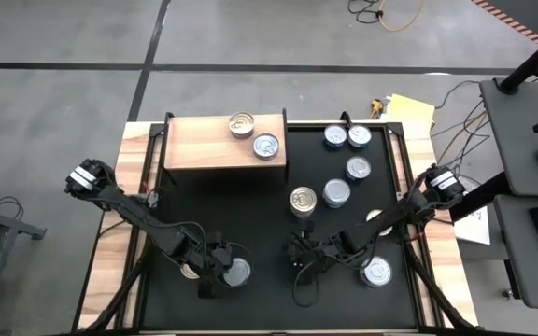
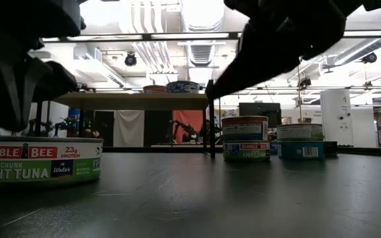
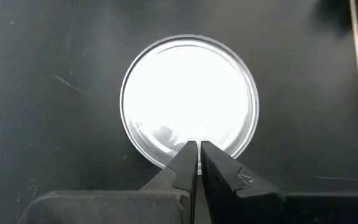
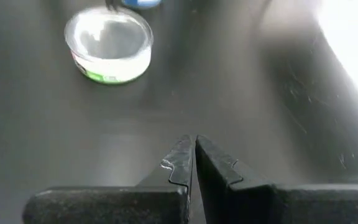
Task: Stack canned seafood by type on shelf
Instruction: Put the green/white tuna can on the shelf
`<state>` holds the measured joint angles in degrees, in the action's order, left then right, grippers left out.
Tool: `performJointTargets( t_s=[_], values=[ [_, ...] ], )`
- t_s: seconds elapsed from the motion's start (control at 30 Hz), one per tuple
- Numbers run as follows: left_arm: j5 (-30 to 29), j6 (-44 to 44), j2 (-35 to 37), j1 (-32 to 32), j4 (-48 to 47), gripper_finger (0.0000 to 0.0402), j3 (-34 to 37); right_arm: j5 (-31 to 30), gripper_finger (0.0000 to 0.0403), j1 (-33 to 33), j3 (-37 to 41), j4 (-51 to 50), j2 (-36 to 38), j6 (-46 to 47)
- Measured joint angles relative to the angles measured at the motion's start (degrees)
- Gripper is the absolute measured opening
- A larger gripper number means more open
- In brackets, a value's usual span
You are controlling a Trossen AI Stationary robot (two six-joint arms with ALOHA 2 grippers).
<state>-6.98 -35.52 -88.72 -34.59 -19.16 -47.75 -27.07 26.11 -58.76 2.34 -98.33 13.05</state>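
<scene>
The light-brown wooden shelf [image 1: 215, 149] stands at the table's far left and bears a gold-topped can [image 1: 241, 124] and a silver-topped can [image 1: 266, 146]. Several more cans stand on the black table, among them a gold-topped can [image 1: 304, 201]. My left gripper [image 3: 197, 148] is shut over the near part of a silver-topped tuna can [image 3: 188, 93], [image 2: 38, 162], which stands on the table near its front edge. My right gripper [image 4: 194, 144], also [image 1: 299, 254], is shut, slants down above bare table and touches nothing. A green-labelled can [image 4: 109, 46] stands ahead of it. My left gripper points steeply down over the tuna can's top near its rim [image 3: 166, 140]. The fingers are shut with nothing between them. Whether their tips touch the lid or stand just above it, I cannot tell.
A cluster of blue-labelled cans [image 1: 346, 137] stands at the far right, two more [image 1: 358, 168], [image 1: 336, 193] lie nearer, and a silver-topped can [image 1: 375, 272] sits at the near right. Another can [image 1: 191, 271] shows partly under my left arm. The table's middle [image 1: 250, 215] holds a gold-topped can and a silver-topped can.
</scene>
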Motion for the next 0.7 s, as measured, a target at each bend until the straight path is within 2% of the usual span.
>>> performJointTargets(
  t_s=[0.23, 0.57, 0.7],
  values=[
    [-2.28, 0.16, -3.73, -0.02, 1.69, 0.0000, -0.76, 0.06, 0.0013, -0.16, 0.07, 1.16, -1.29, -0.20],
    [-14.43, 9.98, -8.88, 0.41, 0.69, 0.0000, -6.22, 0.26, 0.0013, -0.24, 0.28, 0.97, -1.28, 0.86],
    [-17.05, 10.25, -9.18, 1.57, 0.63, 0.0000, -6.38, 1.03, 0.0013, -0.24, 0.28, -0.11, -1.28, 3.50]
  ],
)
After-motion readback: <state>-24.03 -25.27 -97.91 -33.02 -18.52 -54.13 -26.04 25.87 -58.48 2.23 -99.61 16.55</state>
